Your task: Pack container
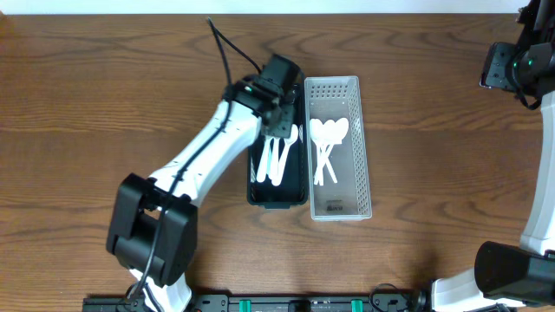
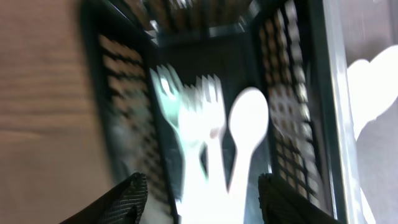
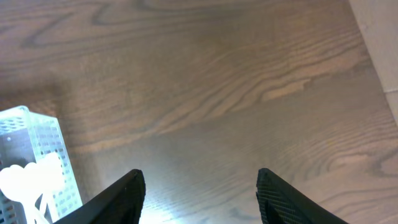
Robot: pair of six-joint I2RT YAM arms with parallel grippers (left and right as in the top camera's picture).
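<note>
Starting at the lower edge of the left wrist view, the left gripper (image 2: pixel 200 202) is shown with its dark fingertips (image 2: pixel 127 199) spread wide apart, only their tips being in frame. Between them, white plastic handles are washed out by glare, but neither finger is touched by them. Nothing is seen to be clamped. Just beyond, two forks (image 2: pixel 186 102) and one spoon (image 2: pixel 249 118) are made out, blurred, lying lengthwise in the black basket (image 2: pixel 121 124). Its lattice walls are smeared and its far end is lost in shadow. At the right edge a strip of the clear container (image 2: pixel 339 124) is cut off.

In the right wrist view the right gripper (image 3: pixel 199 193) is likewise held open, its tips alone visible. Bare wooden table (image 3: pixel 217 87) is seen beneath it, and a corner of the clear container at the lower left.

From overhead, the black basket is seen just beside the clear container's left wall, near the table's middle. Its upper end is hidden by the left gripper's body, and the count of white pieces inside is hard to settle. Several white spoons (image 1: pixel 328 137) are laid in the clear container, bowls toward the frame's top. The right arm (image 1: pixel 519 65) is cut off at the right edge, well apart from both.
</note>
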